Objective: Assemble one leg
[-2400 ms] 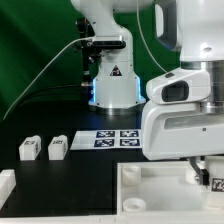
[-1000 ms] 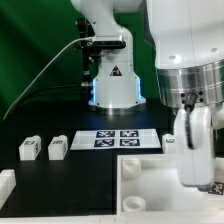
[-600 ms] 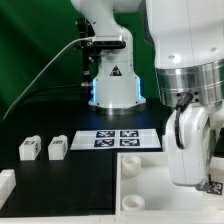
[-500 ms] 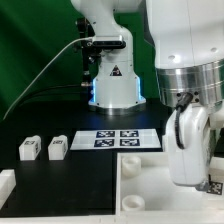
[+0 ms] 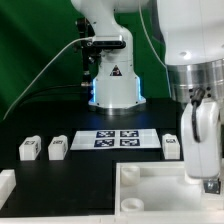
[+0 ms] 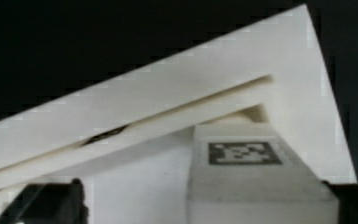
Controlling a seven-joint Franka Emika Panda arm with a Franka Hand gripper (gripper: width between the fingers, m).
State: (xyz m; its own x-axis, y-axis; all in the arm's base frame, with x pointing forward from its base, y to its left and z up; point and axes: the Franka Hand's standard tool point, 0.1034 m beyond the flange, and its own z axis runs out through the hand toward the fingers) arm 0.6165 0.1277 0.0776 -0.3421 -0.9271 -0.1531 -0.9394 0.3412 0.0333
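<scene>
— So, gripper: down at the exterior view's right, over the white tray. Fingers wide apart.

— And the leg?

— Upright, tagged, directly under the wrist camera, against the tray's corner. Not clamped. Two more legs side by side at the left, another just beside the marker board.

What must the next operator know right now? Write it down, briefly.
Gripper: low over the tray at the exterior view's right; it is open.
Legs: two lie on the table at the exterior view's left, and a likely third leg lies beside the marker board. A tagged leg sits under the gripper.
Done: one leg stands in the tray's corner, partly screwed in.
Left: grasp and finish screwing in that leg.
</scene>
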